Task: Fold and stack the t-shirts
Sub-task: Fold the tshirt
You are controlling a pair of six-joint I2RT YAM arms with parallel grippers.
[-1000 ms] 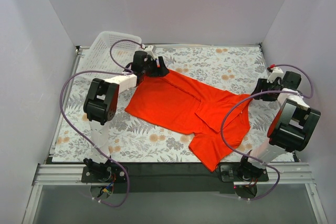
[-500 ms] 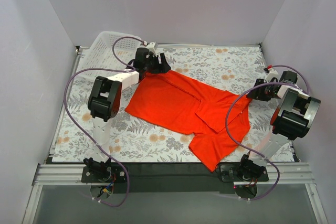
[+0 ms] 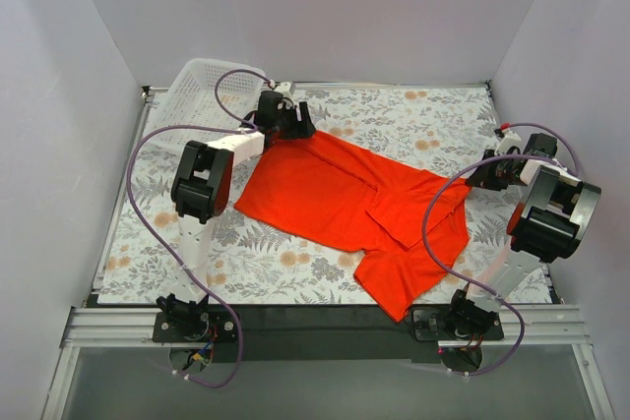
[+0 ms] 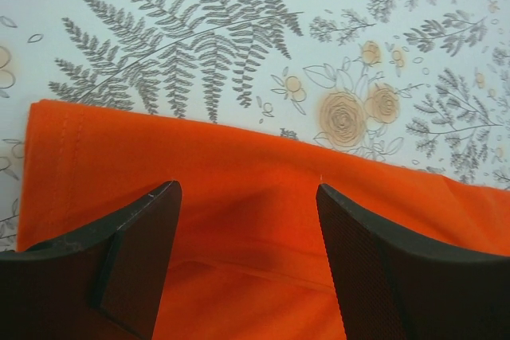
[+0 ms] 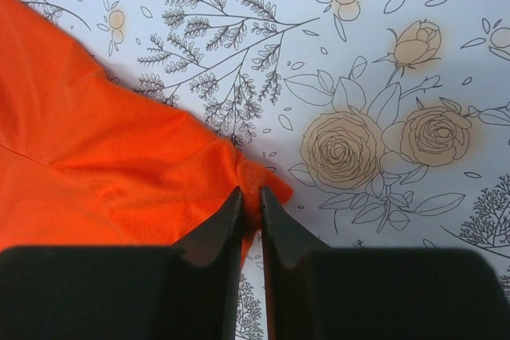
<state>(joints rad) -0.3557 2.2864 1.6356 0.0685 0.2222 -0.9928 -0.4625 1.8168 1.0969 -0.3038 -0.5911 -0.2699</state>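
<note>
Lying flat, t-shirt point(image 3: 335, 194) runs far-left to near-right

Bright, even, diffuse light fills every view. A soft shadow darkens the t-shirt point(image 4: 239, 161) between the left gripper point(image 4: 247, 190)'s fingertips; the right gripper point(image 5: 250, 194)'s finger bases look black and slightly blurred.

A white plastic mesh basket point(image 3: 197, 95) sits at the upper left of the top view, at the far left corner of the desk point(image 3: 413, 120). It may be tipped up against the wall, though its footing is hard to read from here. The desk wears a pale cover printed with grey ferns and tan roses point(image 5: 344, 149). Plain grey-white walls point(image 3: 325, 7) close in left, back and right. Along the bottom run a black strip point(image 3: 325, 318) and a metal rail point(image 3: 108, 327).
</note>
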